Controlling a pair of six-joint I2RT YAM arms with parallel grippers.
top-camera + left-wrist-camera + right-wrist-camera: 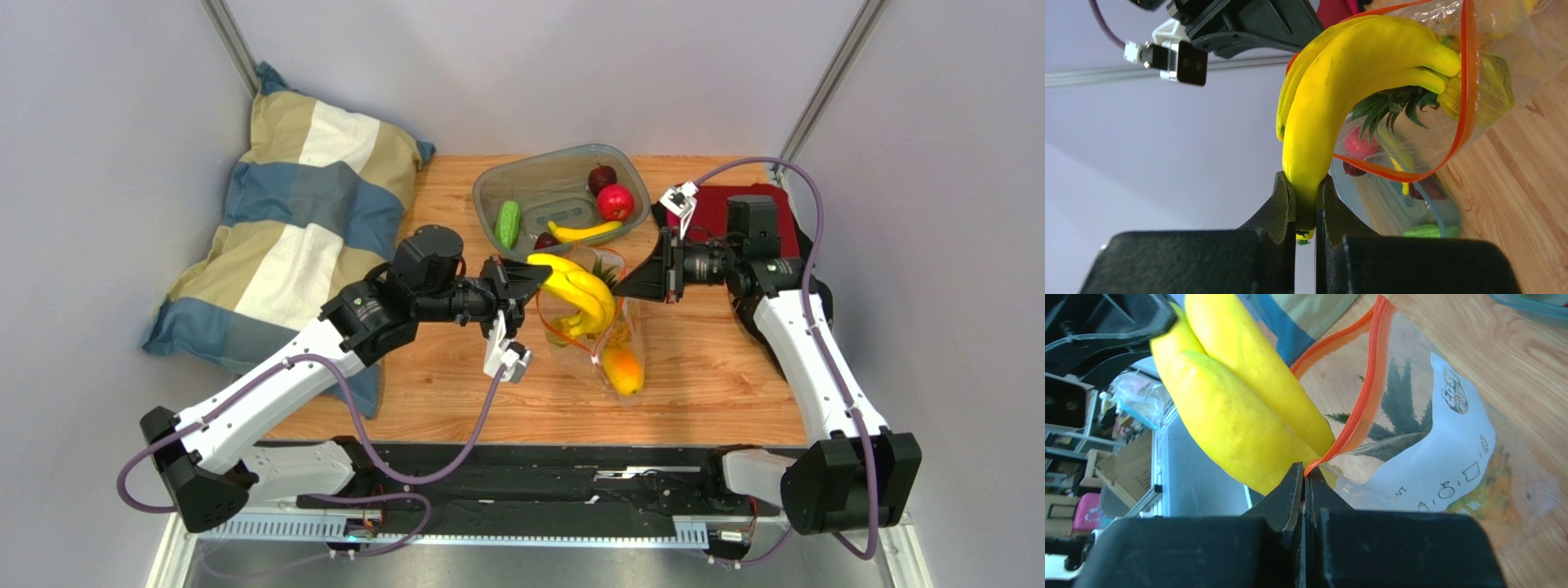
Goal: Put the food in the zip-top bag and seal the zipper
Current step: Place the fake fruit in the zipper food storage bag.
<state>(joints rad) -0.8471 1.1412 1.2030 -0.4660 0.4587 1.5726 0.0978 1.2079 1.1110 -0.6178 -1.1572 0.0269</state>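
bananas [1333, 92] | pinched at one end by left gripper [1306, 191] | long axis aimed into bag [1438, 453] mouth, tips at its rim | right gripper [1303, 478] clamped on bag's zipper [1364, 404]

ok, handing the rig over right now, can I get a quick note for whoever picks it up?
Left hand: shut on the banana bunch, stem end at the bag mouth, not fully in.
Right hand: shut on the zipper edge, holding the bag open.
Done: pineapple and mango are in the bag.
Left: the bunch, then cucumber, single banana, red fruit and dark fruit from the tray; then seal.
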